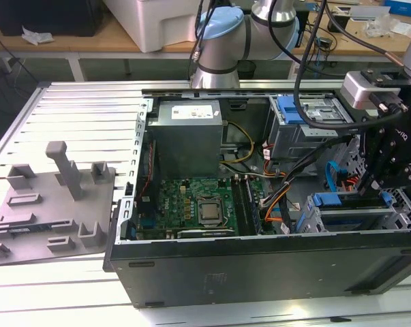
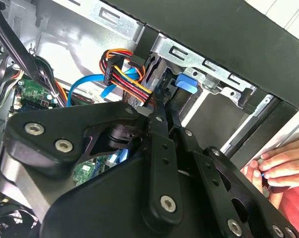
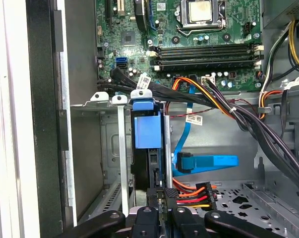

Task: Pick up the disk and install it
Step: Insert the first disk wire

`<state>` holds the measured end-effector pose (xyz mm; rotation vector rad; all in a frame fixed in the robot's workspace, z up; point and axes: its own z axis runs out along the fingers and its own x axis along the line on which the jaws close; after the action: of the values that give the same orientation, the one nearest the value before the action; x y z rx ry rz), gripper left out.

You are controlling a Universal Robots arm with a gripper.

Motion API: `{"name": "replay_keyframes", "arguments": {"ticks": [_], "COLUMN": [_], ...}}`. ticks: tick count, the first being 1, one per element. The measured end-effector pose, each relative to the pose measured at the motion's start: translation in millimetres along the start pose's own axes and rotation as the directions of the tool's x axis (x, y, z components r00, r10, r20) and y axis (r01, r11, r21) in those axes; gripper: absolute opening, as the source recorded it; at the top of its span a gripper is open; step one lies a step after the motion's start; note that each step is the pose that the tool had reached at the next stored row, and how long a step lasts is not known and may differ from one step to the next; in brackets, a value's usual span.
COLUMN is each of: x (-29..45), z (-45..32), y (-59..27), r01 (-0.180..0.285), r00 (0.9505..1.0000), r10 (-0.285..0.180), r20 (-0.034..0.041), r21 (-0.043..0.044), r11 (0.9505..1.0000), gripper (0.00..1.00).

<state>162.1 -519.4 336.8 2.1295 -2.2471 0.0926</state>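
Blue-railed disk (image 3: 147, 131) in cage (image 3: 122, 148); end effector (image 3: 164, 192) grip unclear; second wrist view: hand (image 2: 278, 166).

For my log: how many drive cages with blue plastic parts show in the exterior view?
2: far cage at the far wall of the case; near cage by its near wall, below the tool. Others may be hidden.

slatted silver metal table (image 1: 75, 109), open dark pc tower case (image 1: 260, 272) lying on its side on it, flat grey plate (image 1: 28, 235) with upright blocks just beside the case on the exterior view's left, possibly touching it, hard to tell
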Motion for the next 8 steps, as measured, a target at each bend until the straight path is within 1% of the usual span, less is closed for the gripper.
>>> {"name": "replay_keyframes", "arguments": {"ticks": [4,5,6,7,8], "x": [0.0,0.0,0.0,0.0,-0.1], "z": [0.1,0.2,0.1,0.1,0.0], "y": [0.2,0.2,0.2,0.2,0.2], "r01": [0.0,0.0,0.0,0.0,0.0], "r00": [1.0,1.0,1.0,1.0,1.0], "r10": [0.0,0.0,0.0,0.0,0.0], "r20": [0.0004,0.0004,0.0002,0.0001,0.0], "r21": [-0.0002,-0.0001,0.0,-0.0001,-0.0001], "r11": [1.0,1.0,1.0,1.0,1.0], "gripper": [0.18,0.24,0.24,0.3,0.3]}}
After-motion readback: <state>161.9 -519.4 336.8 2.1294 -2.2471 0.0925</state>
